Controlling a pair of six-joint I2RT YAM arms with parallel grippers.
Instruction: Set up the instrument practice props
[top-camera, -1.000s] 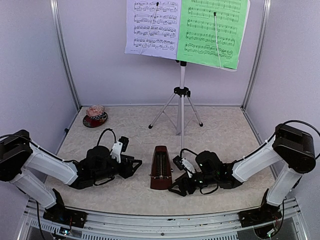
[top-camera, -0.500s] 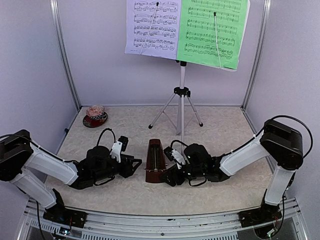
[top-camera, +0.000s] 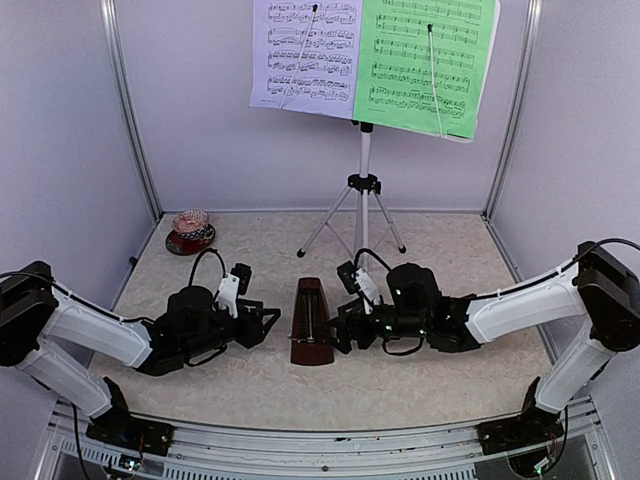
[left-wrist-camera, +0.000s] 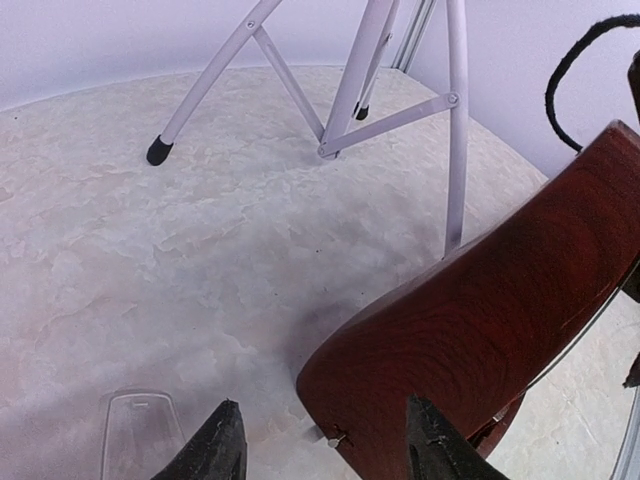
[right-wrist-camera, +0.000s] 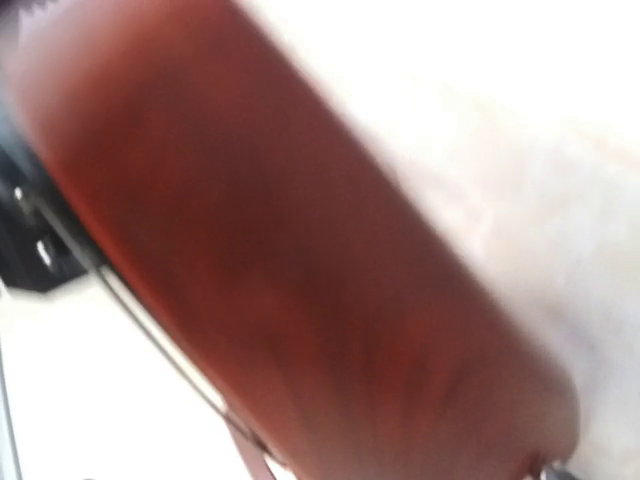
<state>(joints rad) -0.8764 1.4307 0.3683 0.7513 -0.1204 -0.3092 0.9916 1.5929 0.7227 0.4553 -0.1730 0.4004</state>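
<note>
Metronome (top-camera: 310, 322) standing just beside right end effector (top-camera: 337, 333).

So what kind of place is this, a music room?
More likely a robot test booth. Plain white walls meet at metal corner posts, a white-and-black left arm and right arm are bolted to a metal front rail, and the silver tripod music stand looks like a prop.

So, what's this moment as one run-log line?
metronome: on table | right end effector: beside it | left end effector: open, facing it | lavender sheet, green sheet: on stand
</note>
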